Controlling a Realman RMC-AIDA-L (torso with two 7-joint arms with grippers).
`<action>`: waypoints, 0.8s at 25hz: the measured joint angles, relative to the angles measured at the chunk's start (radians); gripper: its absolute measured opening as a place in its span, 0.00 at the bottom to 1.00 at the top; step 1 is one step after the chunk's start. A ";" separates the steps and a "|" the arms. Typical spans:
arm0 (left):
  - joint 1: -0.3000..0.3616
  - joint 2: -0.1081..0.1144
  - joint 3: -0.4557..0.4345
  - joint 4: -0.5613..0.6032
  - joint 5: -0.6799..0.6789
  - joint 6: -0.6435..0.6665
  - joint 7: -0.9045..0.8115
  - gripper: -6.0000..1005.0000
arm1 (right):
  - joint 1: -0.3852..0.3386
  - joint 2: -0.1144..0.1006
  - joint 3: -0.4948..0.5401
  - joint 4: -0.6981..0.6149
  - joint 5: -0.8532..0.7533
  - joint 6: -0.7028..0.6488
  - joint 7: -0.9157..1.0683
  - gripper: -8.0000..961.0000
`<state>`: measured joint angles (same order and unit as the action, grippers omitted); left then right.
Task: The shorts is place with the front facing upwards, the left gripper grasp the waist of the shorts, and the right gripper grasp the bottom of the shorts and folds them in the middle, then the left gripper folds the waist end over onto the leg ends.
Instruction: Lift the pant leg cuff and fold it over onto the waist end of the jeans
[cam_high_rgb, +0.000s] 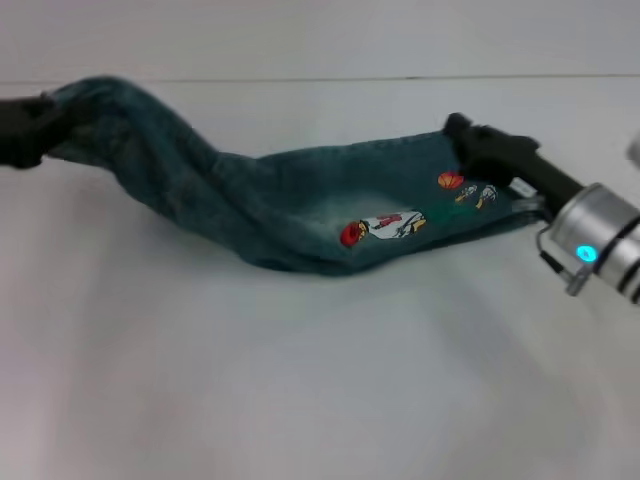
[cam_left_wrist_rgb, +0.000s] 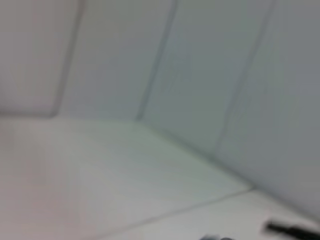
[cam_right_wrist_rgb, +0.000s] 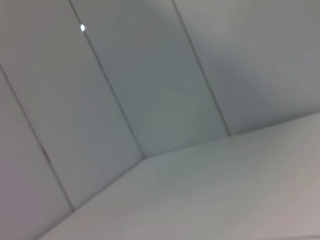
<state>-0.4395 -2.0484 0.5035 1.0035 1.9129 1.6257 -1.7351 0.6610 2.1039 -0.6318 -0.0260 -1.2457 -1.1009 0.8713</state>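
Note:
Blue denim shorts (cam_high_rgb: 290, 200) hang stretched between my two grippers, sagging in the middle down to the white table. Bright cartoon patches (cam_high_rgb: 385, 226) show on the right half. At the far left, my left gripper (cam_high_rgb: 40, 125), a black claw, is shut on the waist of the shorts (cam_high_rgb: 90, 108) and holds it raised. At the right, my right gripper (cam_high_rgb: 462, 135) on its silver arm is shut on the bottom of the shorts (cam_high_rgb: 440, 160). Neither wrist view shows the shorts, but a dark finger tip shows at the lower right of the left one.
The white table (cam_high_rgb: 300, 380) spreads out in front of the shorts. A pale wall (cam_high_rgb: 300, 40) runs behind it. Grey wall panels (cam_left_wrist_rgb: 200, 75) fill the left wrist view, and similar wall panels (cam_right_wrist_rgb: 150, 75) fill the right wrist view.

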 joint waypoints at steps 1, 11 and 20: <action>-0.015 0.001 0.000 0.000 -0.018 0.021 -0.001 0.04 | 0.021 0.002 0.000 0.021 0.001 0.016 -0.013 0.01; -0.114 -0.013 0.014 -0.011 -0.045 0.064 -0.013 0.04 | 0.217 0.017 0.003 0.245 -0.030 0.131 -0.127 0.01; -0.148 -0.016 0.019 -0.024 -0.048 0.062 -0.010 0.04 | 0.306 0.017 0.235 0.381 -0.444 0.233 -0.099 0.01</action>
<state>-0.5875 -2.0645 0.5230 0.9795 1.8653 1.6875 -1.7454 0.9671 2.1213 -0.3971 0.3552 -1.6897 -0.8676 0.7723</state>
